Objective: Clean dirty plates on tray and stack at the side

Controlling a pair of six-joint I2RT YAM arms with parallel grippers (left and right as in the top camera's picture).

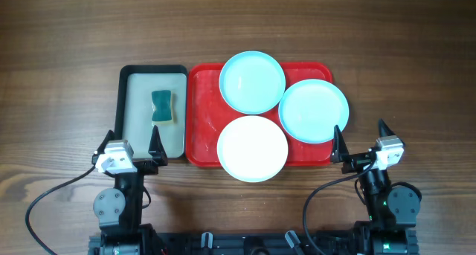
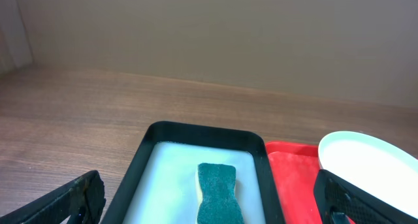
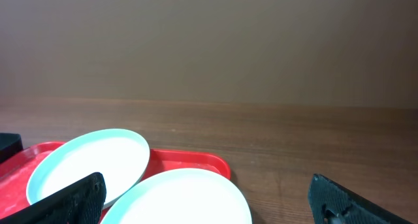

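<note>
no cleaning has begun, by the look of it. the white plate [image 1: 252,148] and two pale blue plates [image 1: 252,82] [image 1: 313,110] lie on the red tray [image 1: 202,114] mid-surface. the left gripper [image 1: 132,142] and right gripper [image 1: 362,140] sit at the near edge, fingers apart, holding nothing. next, the left gripper probably needs to take the sponge [image 1: 162,107] from the black tray [image 1: 123,114].

The wooden worktop [image 1: 74,47] carries a black-rimmed tray [image 1: 122,114] and, just beside it on the right, a red tray [image 1: 202,106], both lying flat.
</note>
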